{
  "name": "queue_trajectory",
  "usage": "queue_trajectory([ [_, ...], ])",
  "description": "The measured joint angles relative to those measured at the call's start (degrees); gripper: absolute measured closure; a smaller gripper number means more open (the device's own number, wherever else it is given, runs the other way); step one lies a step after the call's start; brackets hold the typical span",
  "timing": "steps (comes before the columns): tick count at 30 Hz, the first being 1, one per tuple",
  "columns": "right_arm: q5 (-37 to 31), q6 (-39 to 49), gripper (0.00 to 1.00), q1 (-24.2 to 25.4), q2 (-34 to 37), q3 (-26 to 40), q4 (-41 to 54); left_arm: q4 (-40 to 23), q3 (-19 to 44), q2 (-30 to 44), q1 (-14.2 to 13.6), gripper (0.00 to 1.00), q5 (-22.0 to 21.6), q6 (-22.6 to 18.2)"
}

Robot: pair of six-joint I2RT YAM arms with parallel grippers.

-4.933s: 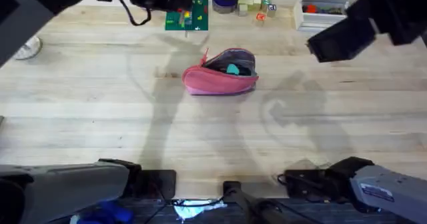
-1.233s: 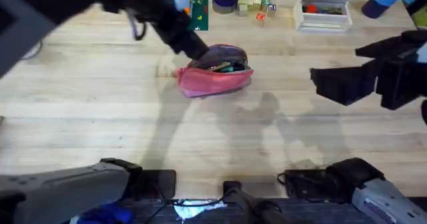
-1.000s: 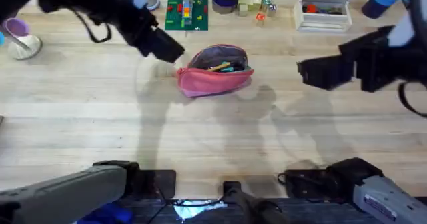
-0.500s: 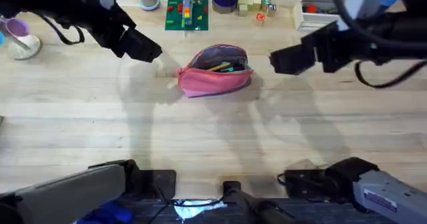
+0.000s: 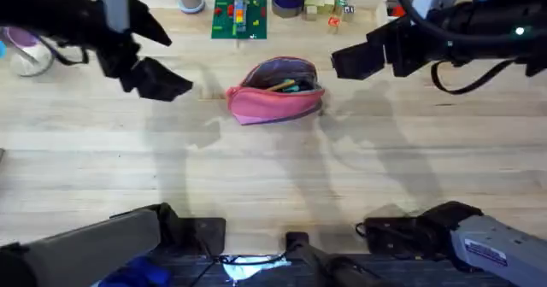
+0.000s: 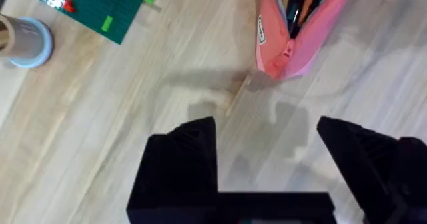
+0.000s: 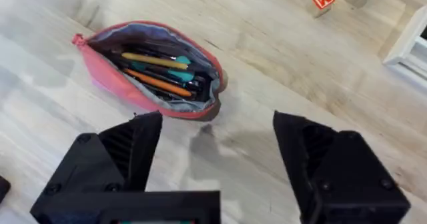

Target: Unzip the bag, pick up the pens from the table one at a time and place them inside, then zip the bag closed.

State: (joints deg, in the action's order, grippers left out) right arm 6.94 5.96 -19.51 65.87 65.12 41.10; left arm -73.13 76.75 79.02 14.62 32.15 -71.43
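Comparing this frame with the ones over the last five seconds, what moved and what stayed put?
The left gripper, which reached the pink bag about a second ago, has pulled back toward the table's left side, open and empty. The right gripper has swung in from the far right toward the bag, also open. The pens now lie inside. The bag shifted slightly early on, then stayed, still unzipped.

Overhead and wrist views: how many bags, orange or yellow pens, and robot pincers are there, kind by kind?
Bag: 1
Pens: 2 (orange pen, yellow pen, both inside the bag)
Pincers: 2 (left pincer, right pincer, both open)
Total: 5
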Motion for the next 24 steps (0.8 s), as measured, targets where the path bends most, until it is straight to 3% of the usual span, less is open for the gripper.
queue_trajectory([
  [5,0.0,0.0,0.005,0.0,0.0,0.0,-0.4,-0.8,-1.9,0.0,6.1,0.051,7.3,-10.0],
  [11,0.0,0.0,0.005,0.0,0.0,0.0,-2.7,0.3,-7.4,0.0,7.7,0.051,12.3,-20.2],
  [24,0.0,0.0,0.006,0.0,0.0,0.0,-4.7,10.9,-21.7,0.0,11.8,0.050,17.4,-28.4],
])
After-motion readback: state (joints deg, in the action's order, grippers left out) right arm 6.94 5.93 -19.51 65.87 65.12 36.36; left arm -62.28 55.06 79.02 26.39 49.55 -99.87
